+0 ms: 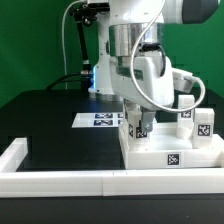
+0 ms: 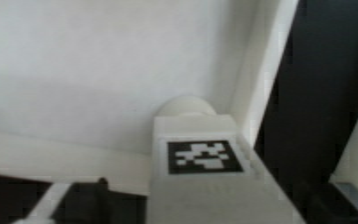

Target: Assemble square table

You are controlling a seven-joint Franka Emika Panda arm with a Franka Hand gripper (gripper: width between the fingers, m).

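**Tool over a leg block on the white slab**

Exterior view: No brand name or readable writing shows; the only markings are black-and-white tags. The square slab (image 1: 170,150) lies flat at the exterior view's right, pushed into the corner of the long white rim (image 1: 60,180) that borders the black table (image 1: 50,115). One tag sits on the slab's near edge, facing the camera. Several leg blocks stand on the slab: one (image 1: 139,128) at its left part, directly under the tool (image 1: 138,117), upright with its long axis vertical and a tag facing the camera; two more (image 1: 186,122) (image 1: 203,127) stand toward the far right, tags also facing the camera. The tool's fingers reach down around the top of the left block; whether they touch it cannot be told here. The marker board (image 1: 100,120) lies flat on the table just left of the slab. Left of the slab the black table is open up to the rim.

Wrist view: The leg block (image 2: 202,140) points up toward the camera, tag showing on one face, with a rounded tip at its end. Dark fingertips (image 2: 91,200) sit near the picture's edge, apart from the block, so the tool looks spread. The slab (image 2: 87,70) fills the background, its edge meeting the dark table (image 2: 327,110).
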